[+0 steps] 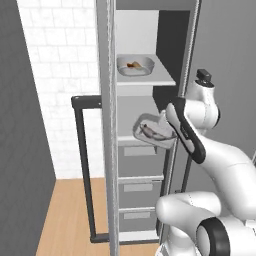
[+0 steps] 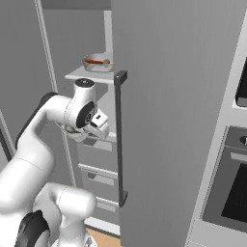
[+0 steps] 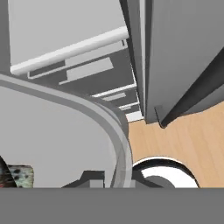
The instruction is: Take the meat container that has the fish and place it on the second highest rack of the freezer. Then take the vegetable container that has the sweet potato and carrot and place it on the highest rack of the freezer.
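The freezer (image 1: 107,125) stands open. The meat container (image 1: 152,131), a small grey tray, hangs tilted at the front of the second highest rack (image 1: 131,142) with the fish (image 1: 149,132) lying in it. My gripper (image 3: 103,177) is shut on the tray's rim (image 3: 118,144), and a bit of the fish (image 3: 17,176) shows at the lower left of the hand view. I cannot tell whether the tray touches the shelf. The vegetable container (image 1: 135,65) sits on the highest rack (image 1: 152,79) with the sweet potato (image 1: 130,65) and carrot (image 2: 97,61) inside.
The freezer door with its long black bar handle (image 1: 83,165) stands open to the left; another black handle (image 2: 119,140) runs down the grey panel on the right. Grey drawers (image 1: 137,187) sit below the shelves. An oven front (image 2: 234,193) is at the far right. Wood floor (image 3: 183,135) lies below.
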Robot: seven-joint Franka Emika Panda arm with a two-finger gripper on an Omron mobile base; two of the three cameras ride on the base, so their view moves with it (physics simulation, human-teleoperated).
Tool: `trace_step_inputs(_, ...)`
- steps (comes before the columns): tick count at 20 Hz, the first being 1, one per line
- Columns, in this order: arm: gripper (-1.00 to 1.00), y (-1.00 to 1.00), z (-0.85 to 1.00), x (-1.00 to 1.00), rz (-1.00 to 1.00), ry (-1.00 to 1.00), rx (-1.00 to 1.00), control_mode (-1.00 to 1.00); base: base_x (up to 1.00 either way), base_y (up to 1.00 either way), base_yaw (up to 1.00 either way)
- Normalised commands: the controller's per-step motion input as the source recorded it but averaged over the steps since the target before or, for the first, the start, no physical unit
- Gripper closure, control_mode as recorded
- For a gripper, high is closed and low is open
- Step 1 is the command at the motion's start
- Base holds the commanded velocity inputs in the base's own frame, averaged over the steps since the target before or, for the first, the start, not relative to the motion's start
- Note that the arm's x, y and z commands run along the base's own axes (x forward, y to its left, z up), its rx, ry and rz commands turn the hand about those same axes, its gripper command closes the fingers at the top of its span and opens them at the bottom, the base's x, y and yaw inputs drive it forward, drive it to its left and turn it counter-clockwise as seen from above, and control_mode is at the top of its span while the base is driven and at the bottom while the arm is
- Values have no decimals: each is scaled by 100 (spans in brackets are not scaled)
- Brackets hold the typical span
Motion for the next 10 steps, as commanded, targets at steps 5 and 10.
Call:
trace_step_inputs(5, 100, 23, -35, 62, -42, 1, 6, -100, 0, 0, 0)
trace_step_inputs(10, 100, 14, -14, 51, -30, 0, 2, -100, 0, 0, 0)
